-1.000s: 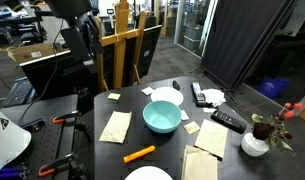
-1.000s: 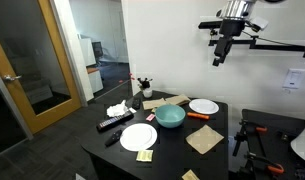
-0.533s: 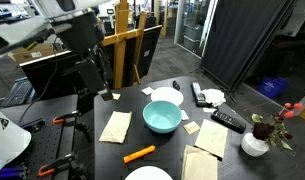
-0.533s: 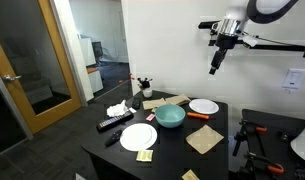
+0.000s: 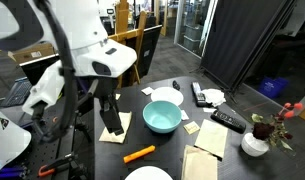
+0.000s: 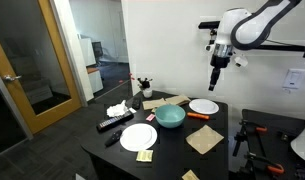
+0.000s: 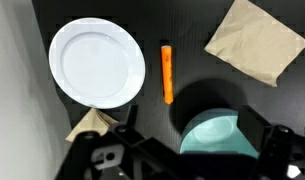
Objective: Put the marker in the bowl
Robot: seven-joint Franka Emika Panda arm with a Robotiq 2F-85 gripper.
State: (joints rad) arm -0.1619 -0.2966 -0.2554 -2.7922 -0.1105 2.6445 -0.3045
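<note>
Marker [image 7: 167, 72] lay flat on the black counter [image 7: 187, 20], untouched, near the teal bowl [image 7: 215, 135] but clear of it, at about 11 o'clock from the bowl in the wrist view. A white plate [image 7: 97, 65] sat just beside the marker at its 9 o'clock, and a paper napkin [image 7: 254, 42] lay off at its 2 o'clock. In an exterior view the marker [image 5: 139, 153] sat at roughly 7 o'clock from the bowl [image 5: 161, 117], in the same spot as a second before; neither thing had shifted.

What had changed was the arm [image 5: 87, 60]. Over the last second it had swung from the edge of the scene out over the counter, and the pincer [image 6: 215, 84] had dropped from its higher parked pose and pointed down at the work area. It was well above the things on the counter. In the wrist view the pincer [image 7: 195, 150] was spread wide and held nothing, with the bowl showing between its fingers at 6 o'clock of the frame.

By my reading, the approach had only begun: the marker was now in the wrist camera's sight but off-centre, so the pincer needed to shift toward 12 o'clock in that view and descend before any grasp
</note>
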